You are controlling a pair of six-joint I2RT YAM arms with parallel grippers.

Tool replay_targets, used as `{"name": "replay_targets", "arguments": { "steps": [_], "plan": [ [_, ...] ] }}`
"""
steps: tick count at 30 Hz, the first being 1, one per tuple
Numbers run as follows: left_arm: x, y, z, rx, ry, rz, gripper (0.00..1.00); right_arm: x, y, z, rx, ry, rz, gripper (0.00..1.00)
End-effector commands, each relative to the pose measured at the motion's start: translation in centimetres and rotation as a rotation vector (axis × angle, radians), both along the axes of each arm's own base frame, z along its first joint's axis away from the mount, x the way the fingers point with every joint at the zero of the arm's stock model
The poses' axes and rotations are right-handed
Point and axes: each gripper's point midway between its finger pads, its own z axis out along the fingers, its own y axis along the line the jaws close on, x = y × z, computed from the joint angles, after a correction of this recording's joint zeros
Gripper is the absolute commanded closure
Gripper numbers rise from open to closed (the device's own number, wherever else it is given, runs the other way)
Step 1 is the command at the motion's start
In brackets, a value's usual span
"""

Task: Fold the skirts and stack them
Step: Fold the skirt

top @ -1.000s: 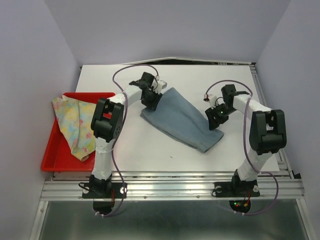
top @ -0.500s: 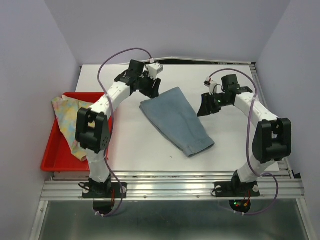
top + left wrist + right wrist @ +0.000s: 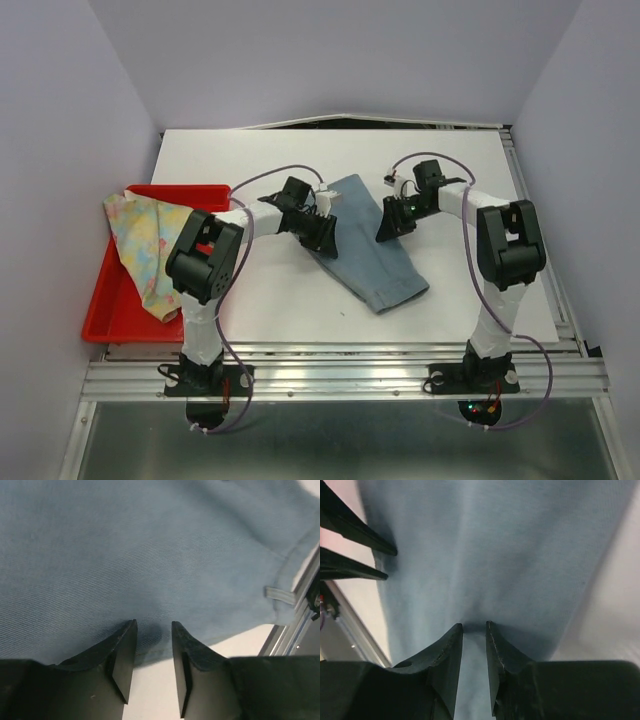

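Denim skirt [image 3: 365, 245] lies flat mid-table [image 3: 280, 290], floral skirt [image 3: 150, 245] waiting in the red tray [image 3: 100, 325]. Left gripper [image 3: 152, 625] sits at one edge, fingers narrowly parted, nothing between. Right gripper [image 3: 474, 626] sits at the opposite edge, grip undeterminable. Judged: no paired hold yet for folding.

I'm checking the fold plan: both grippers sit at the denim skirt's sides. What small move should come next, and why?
Probably close the left gripper on the edge of the denim skirt: its jaws stand apart over that edge, table showing between them, nothing pinched. Whether the right gripper grips is unclear.
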Motion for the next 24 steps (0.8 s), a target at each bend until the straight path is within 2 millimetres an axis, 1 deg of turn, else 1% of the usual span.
{"name": "replay_targets", "arguments": {
  "steps": [1, 2, 3, 4, 5, 6, 7, 8, 9, 10, 11, 12, 13, 14, 15, 16, 17, 18, 19, 20, 21, 22, 23, 24],
  "plan": [
    [0.2, 1.1, -2.6, 0.057, 0.087, 0.045, 0.59, 3.1, -2.8, -2.6, -0.17, -0.111, -0.075, 0.72],
    [0.2, 1.9, -3.6, 0.094, 0.102, 0.07, 0.6, 3.0, -3.4, -3.1, -0.204, -0.118, -0.084, 0.73],
    [0.3, 2.8, -4.5, 0.127, 0.114, 0.094, 0.64, 3.2, -4.3, -3.4, -0.236, -0.121, -0.107, 0.73],
    [0.2, 3.9, -5.3, 0.16, 0.118, 0.095, 0.65, 3.1, -5.5, -3.5, -0.272, -0.133, -0.135, 0.75],
    [0.8, 5.3, -6.1, 0.189, 0.129, 0.123, 0.66, 3.2, -6.3, -3.8, -0.32, -0.151, -0.15, 0.75],
    [1.5, 6.3, -6.5, 0.219, 0.116, 0.14, 0.67, 3.0, -6.7, -3.8, -0.337, -0.163, -0.151, 0.76],
    [2.1, 6.9, -6.4, 0.226, 0.109, 0.155, 0.68, 2.8, -6.9, -3.8, -0.343, -0.171, -0.149, 0.76],
    [3.0, 8.0, -6.5, 0.239, 0.103, 0.185, 0.69, 2.1, -6.7, -3.5, -0.327, -0.164, -0.147, 0.77],
    [3.7, 8.3, -6.4, 0.245, 0.076, 0.185, 0.69, 1.6, -6.4, -3.4, -0.307, -0.151, -0.146, 0.77],
    [4.9, 8.4, -5.8, 0.247, 0.045, 0.192, 0.7, 1.0, -5.5, -3.0, -0.253, -0.125, -0.144, 0.77],
    [5.9, 8.8, -5.6, 0.269, 0.014, 0.202, 0.7, 0.5, -5.2, -3.0, -0.233, -0.105, -0.143, 0.77],
    [6.7, 9.0, -5.4, 0.281, -0.008, 0.205, 0.69, 0.0, -4.5, -2.7, -0.216, -0.102, -0.129, 0.78],
    [8.3, 8.8, -4.5, 0.288, -0.061, 0.196, 0.69, -0.5, -3.8, -2.4, -0.195, -0.092, -0.118, 0.81],
    [9.3, 9.3, -4.5, 0.317, -0.086, 0.209, 0.69, -1.2, -2.9, -2.1, -0.167, -0.074, -0.114, 0.81],
    [9.9, 9.4, -4.1, 0.313, -0.102, 0.207, 0.69, -2.3, -1.6, -1.7, -0.152, -0.076, -0.085, 0.81],
    [11.0, 9.5, -2.9, 0.313, -0.148, 0.184, 0.66, -3.0, -0.8, -1.4, -0.14, -0.069, -0.065, 0.81],
    [11.3, 9.3, -2.1, 0.305, -0.176, 0.16, 0.63, -3.8, 0.1, -0.9, -0.108, -0.045, -0.05, 0.81],
    [11.4, 9.0, -1.0, 0.285, -0.208, 0.134, 0.52, -4.3, 0.6, -0.1, -0.092, -0.049, -0.04, 0.8],
    [11.1, 8.9, -0.1, 0.273, -0.233, 0.112, 0.46, -4.3, 0.8, 0.8, -0.072, -0.063, -0.036, 0.8],
    [10.9, 8.4, 2.8, 0.228, -0.311, 0.074, 0.41, -4.0, 0.9, 1.6, -0.065, -0.085, -0.038, 0.8],
    [10.4, 8.2, 4.1, 0.213, -0.349, 0.055, 0.33, -3.6, 0.9, 2.5, -0.064, -0.113, -0.042, 0.79],
    [10.0, 8.1, 5.4, 0.201, -0.388, 0.039, 0.3, -3.2, 0.9, 3.4, -0.062, -0.144, -0.043, 0.78],
    [8.8, 8.1, 8.0, 0.177, -0.472, 0.013, 0.28, -2.4, 1.0, 5.3, -0.053, -0.209, -0.04, 0.75],
    [8.2, 8.1, 9.3, 0.163, -0.519, -0.002, 0.24, -2.1, 1.1, 6.2, -0.045, -0.234, -0.035, 0.74]
  ]
}}
